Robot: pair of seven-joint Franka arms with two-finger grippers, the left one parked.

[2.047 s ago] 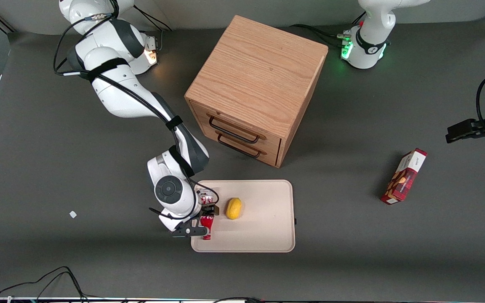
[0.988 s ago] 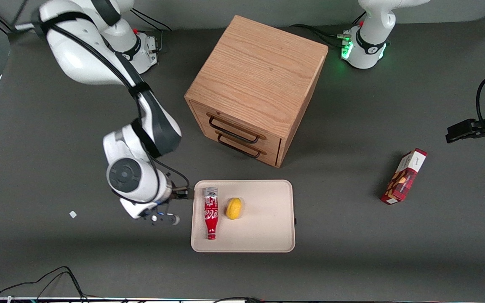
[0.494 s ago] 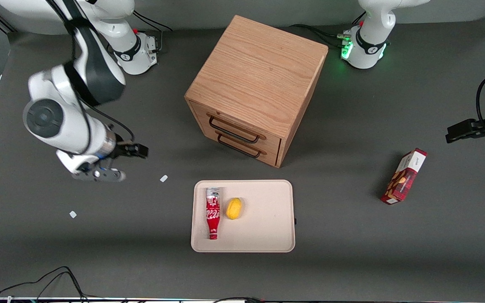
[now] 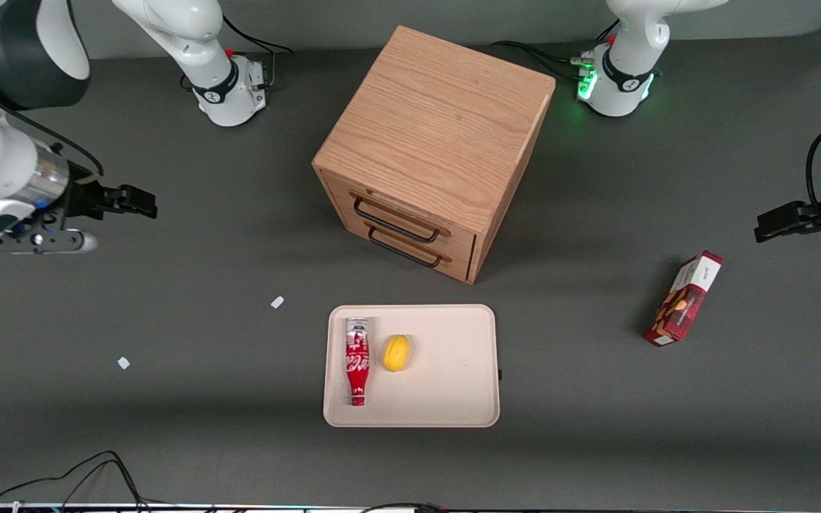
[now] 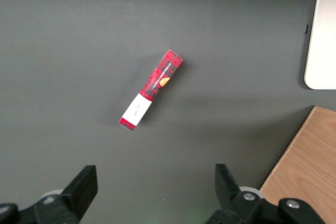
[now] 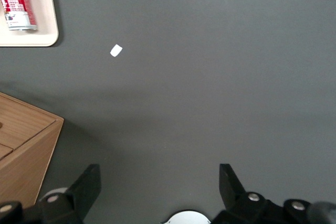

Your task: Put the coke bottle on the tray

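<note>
The red coke bottle lies flat on the cream tray, along the tray edge toward the working arm, cap pointing at the front camera. Its silver base end and a tray corner show in the right wrist view. My gripper hangs high above the table at the working arm's end, well away from the tray. Its fingers stand wide apart, with only bare table between them.
A yellow lemon rests on the tray beside the bottle. A wooden two-drawer cabinet stands farther from the camera than the tray. A red snack box lies toward the parked arm's end. Two white scraps lie on the table.
My gripper let go of the bottle on the tray, then rose and drew away toward the working arm's end of the table. The bottle stays lying on the tray.
</note>
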